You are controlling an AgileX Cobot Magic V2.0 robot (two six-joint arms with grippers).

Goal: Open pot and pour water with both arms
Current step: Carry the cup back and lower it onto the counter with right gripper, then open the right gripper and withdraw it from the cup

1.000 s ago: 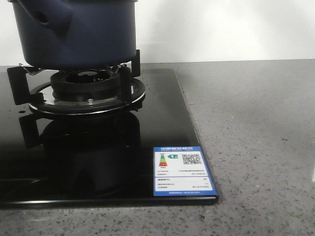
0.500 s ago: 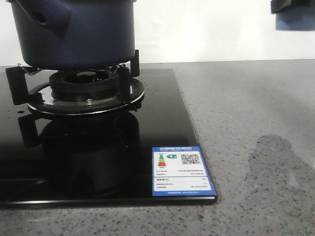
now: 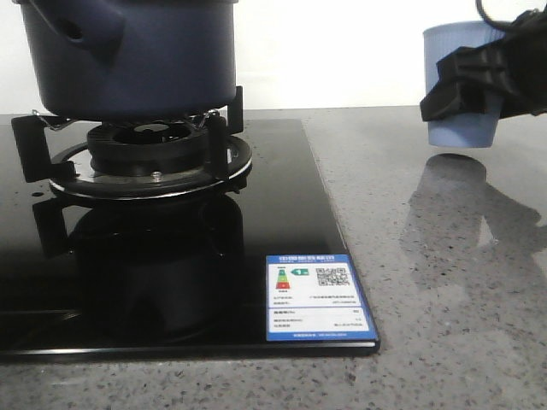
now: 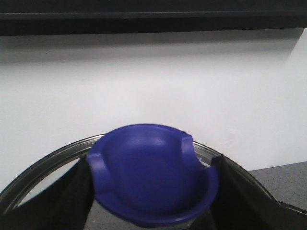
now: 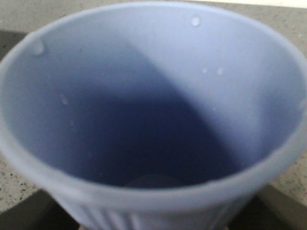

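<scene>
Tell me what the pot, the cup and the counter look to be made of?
The pot looks like matte dark-blue enamel or ceramic, showing no shine; I cannot tell which. The cup seems light-blue plastic: ribbed wall, thick soft-edged rim, droplets beading inside. The counter looks like polished grey speckled stone, since it faintly mirrors the cup.

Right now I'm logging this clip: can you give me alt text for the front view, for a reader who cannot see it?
A dark navy pot sits on the burner of a glossy black gas hob at left. At upper right, the right gripper holds a light blue ribbed cup just above the grey speckled counter. A blue energy label sticks to the hob's near right corner.
</scene>
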